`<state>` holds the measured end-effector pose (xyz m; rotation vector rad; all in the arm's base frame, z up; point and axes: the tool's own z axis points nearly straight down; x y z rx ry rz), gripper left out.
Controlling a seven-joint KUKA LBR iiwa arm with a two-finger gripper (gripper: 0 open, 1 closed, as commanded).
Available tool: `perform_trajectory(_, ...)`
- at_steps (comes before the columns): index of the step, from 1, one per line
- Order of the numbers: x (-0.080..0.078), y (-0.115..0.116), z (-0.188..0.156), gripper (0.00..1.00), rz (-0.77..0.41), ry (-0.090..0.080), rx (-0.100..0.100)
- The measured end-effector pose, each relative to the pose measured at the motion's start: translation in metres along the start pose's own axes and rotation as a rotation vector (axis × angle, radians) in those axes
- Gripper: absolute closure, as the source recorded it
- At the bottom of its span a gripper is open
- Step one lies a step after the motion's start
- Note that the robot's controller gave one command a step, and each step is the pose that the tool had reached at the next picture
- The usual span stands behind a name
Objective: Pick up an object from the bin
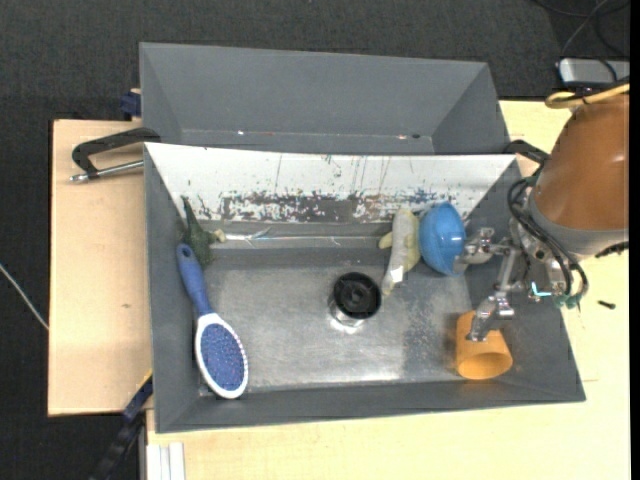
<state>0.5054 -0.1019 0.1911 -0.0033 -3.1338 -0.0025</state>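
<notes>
Toward the near right corner of the bin (350,400): one orange cup (484,356), mouth tipped toward the near wall, lying directly beneath the gripper (490,320), whose tip is at the cup's rim; grip state, spread or clamped, cannot be told.

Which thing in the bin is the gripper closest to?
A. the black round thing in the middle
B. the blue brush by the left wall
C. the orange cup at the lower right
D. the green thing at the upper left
C: the gripper is right over the orange cup, well away from the black round thing and the blue brush.
</notes>
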Motion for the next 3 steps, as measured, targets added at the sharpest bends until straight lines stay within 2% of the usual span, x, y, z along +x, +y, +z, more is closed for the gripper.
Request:
perform_trajectory(1,-0.024,0.104,0.099,0.00,-0.359,-0.027,0.002)
perform_trajectory(2,-0.024,0.104,0.100,1.00,-0.360,-0.024,0.003)
perform_trajectory(3,-0.052,0.082,-0.026,1.00,-0.371,-0.023,0.006)
